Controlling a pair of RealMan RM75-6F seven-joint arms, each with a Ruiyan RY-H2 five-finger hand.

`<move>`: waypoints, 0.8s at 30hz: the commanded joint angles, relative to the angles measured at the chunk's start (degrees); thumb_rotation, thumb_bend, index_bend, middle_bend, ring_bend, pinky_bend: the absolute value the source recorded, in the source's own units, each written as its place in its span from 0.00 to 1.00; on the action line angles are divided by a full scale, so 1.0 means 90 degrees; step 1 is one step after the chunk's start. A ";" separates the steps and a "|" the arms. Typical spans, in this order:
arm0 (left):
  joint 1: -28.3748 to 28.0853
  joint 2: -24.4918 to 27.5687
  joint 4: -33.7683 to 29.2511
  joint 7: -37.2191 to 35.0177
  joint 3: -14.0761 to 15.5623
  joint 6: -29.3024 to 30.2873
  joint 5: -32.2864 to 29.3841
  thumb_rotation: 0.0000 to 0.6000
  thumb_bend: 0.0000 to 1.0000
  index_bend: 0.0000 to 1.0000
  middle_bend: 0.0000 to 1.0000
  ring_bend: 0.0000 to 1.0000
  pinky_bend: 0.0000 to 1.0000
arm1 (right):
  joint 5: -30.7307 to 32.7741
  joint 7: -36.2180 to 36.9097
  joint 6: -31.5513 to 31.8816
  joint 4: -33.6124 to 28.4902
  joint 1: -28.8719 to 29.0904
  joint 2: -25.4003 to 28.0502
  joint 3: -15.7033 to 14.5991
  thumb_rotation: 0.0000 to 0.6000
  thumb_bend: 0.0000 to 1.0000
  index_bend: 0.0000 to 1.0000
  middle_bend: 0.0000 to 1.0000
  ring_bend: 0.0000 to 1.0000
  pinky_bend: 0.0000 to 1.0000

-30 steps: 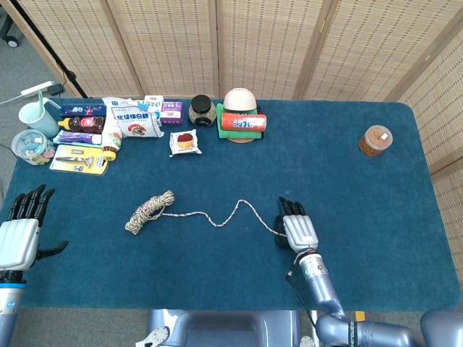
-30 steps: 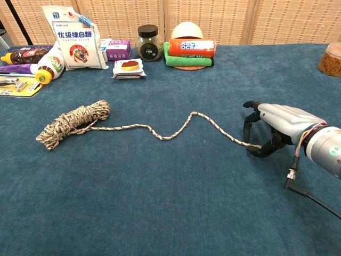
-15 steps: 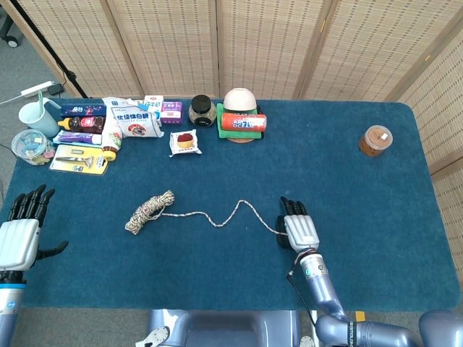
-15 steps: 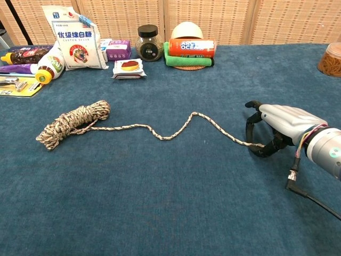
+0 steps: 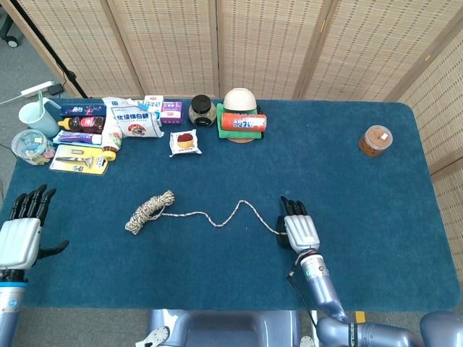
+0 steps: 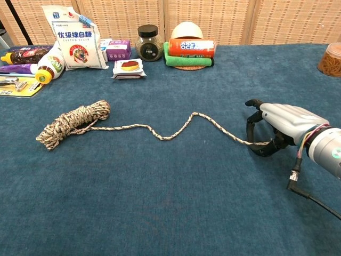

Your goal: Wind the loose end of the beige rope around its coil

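In the head view, one beige rope (image 5: 217,215) is seen on the blue table (image 5: 362,188): its single coil (image 5: 149,211) lies left of centre, and one loose strand is trailed rightward in a wavy line to the right hand (image 5: 299,230). That hand is laid palm down over the strand's end, fingers curled around it. The left hand (image 5: 20,233) is held at the near left edge, fingers spread apart, nothing in it. Along the far edge, one cup (image 5: 35,117), one white sugar bag (image 5: 134,117), one dark-lidded jar (image 5: 202,110), one orange can (image 5: 243,122) and one snack packet (image 5: 185,142) are counted; one amber-lidded tub (image 5: 375,140) is set apart at the far right.

In the chest view, the coil (image 6: 73,124) is shown at the left, and the strand's end is seen pinched between the thumb and fingers (image 6: 254,124) of the right hand (image 6: 275,129), clamped low against the table. The left hand is not shown here. The sugar bag (image 6: 74,38), jar (image 6: 148,43) and can (image 6: 192,47) are lined up at the far side.
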 commanded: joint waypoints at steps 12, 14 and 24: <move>-0.0912 -0.0602 0.0480 0.0090 -0.0413 -0.1221 -0.0588 1.00 0.06 0.00 0.00 0.00 0.00 | -0.0555 0.0124 0.0455 -0.0614 -0.0121 0.0488 0.0129 1.00 0.45 0.60 0.00 0.00 0.00; -0.1221 -0.0880 0.0553 0.0334 -0.0560 -0.1566 -0.0894 1.00 0.06 0.00 0.00 0.00 0.00 | -0.0601 0.0093 0.0536 -0.0767 -0.0157 0.0596 0.0142 1.00 0.45 0.60 0.00 0.00 0.00; -0.2102 -0.2046 0.0941 0.0915 -0.0904 -0.2395 -0.2225 1.00 0.06 0.00 0.00 0.00 0.00 | -0.0651 -0.0055 0.0645 -0.1039 -0.0209 0.0741 0.0145 1.00 0.45 0.60 0.00 0.00 0.00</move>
